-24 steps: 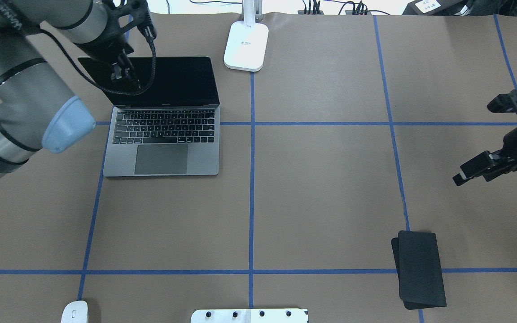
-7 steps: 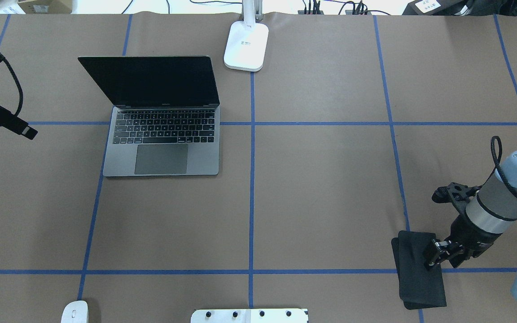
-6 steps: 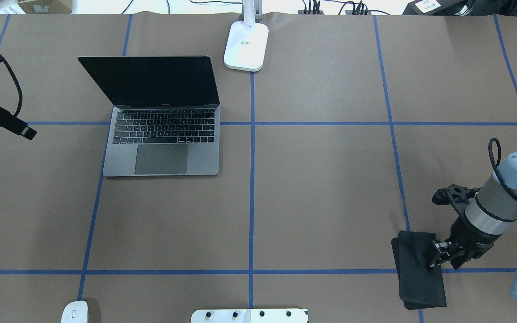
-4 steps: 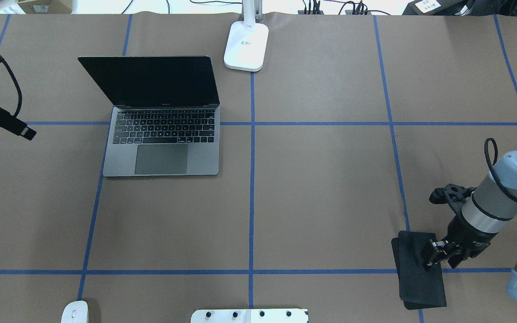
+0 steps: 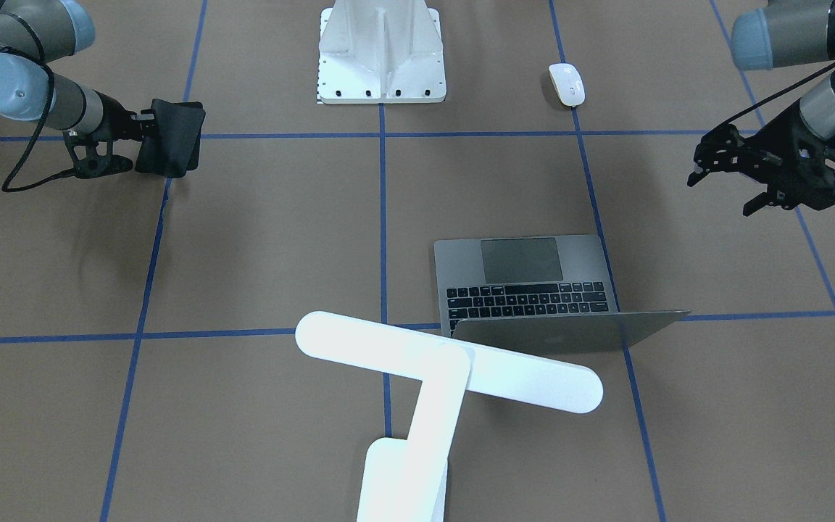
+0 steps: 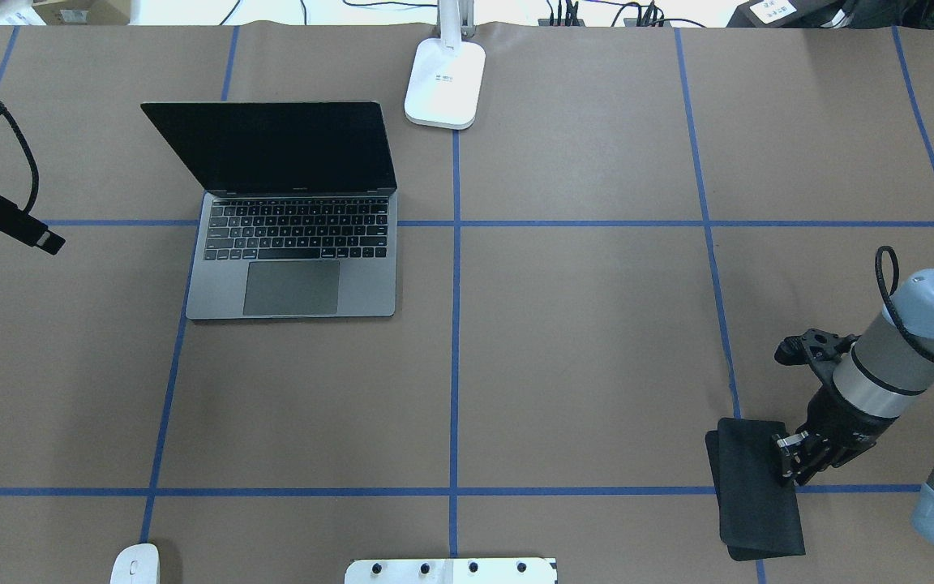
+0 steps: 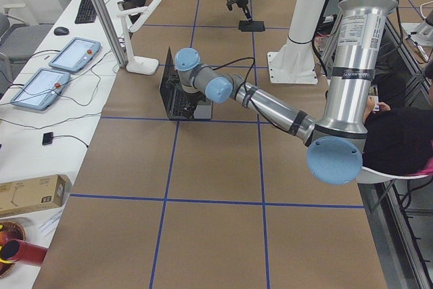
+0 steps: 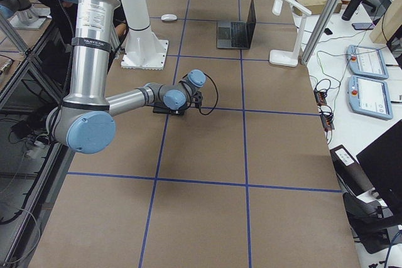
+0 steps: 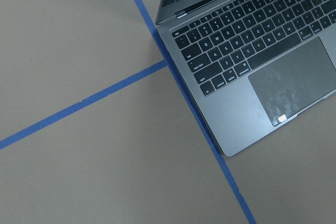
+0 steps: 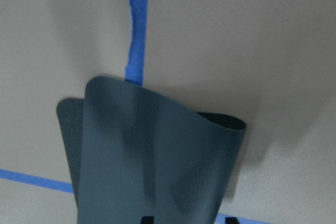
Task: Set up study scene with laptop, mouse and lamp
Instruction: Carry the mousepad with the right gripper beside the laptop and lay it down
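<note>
**Right gripper (image 6: 791, 469) closing on the black pad, laptop far off to its left**

The laptop (image 6: 297, 259) stands open with its keys towards the robot. It is well apart from the right gripper, a long way to that gripper's left and farther out from the robot. The lamp (image 6: 444, 81) has its base just beyond the laptop's far right corner, so it is also left of and beyond the right gripper. The mouse (image 6: 136, 564) sits at the robot's own edge of the table, far to the right gripper's left, on the left arm's side.

The left gripper (image 5: 720, 194) hangs spread and empty out past the laptop's left side. It is the nearer of the two to both laptop and mouse.

The right gripper's fingers are closing on the long side of the black pad (image 6: 751, 495) nearest them. That side is raised, and the wrist camera shows the sheet bowing up floppily. The pad's long axis runs away from the robot, across the line of the gripper's reach.

From where I stand, the pad belongs beside the laptop, so the carry would run leftward across the middle of the table. The mouse looks like the left arm's job.
</note>
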Controlling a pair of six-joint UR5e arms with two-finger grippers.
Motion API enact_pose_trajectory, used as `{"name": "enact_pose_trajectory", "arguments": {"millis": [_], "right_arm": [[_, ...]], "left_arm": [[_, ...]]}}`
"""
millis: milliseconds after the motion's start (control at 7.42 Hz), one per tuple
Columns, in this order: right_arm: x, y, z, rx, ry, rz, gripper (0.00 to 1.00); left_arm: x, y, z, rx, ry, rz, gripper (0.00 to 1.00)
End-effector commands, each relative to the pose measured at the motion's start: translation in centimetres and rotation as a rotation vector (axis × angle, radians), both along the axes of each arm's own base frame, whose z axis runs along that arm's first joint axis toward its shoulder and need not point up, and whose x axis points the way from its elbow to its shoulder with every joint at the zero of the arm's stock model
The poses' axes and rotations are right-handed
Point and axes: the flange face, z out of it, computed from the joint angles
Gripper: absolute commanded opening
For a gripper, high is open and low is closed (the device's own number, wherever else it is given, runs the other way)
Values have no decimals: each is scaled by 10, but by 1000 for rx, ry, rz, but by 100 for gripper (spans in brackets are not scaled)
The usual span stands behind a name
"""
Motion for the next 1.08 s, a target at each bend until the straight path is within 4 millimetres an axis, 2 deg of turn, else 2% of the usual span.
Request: {"name": "enact_pose_trajectory", "arguments": {"millis": [0, 269, 539, 943], "right_arm": [[0, 0, 0, -1, 1, 0, 24], [3, -2, -1, 1, -1, 8, 22], [9, -10, -6, 15, 0, 38, 14], [9, -12, -5, 43, 14, 52, 12]], "left_arm": [[0, 0, 0, 6, 0, 3, 100], [0, 0, 0, 8, 0, 5, 100], [-1, 0, -1, 18, 5, 4, 100], [-1, 3, 1, 29, 12, 5, 99]]}}
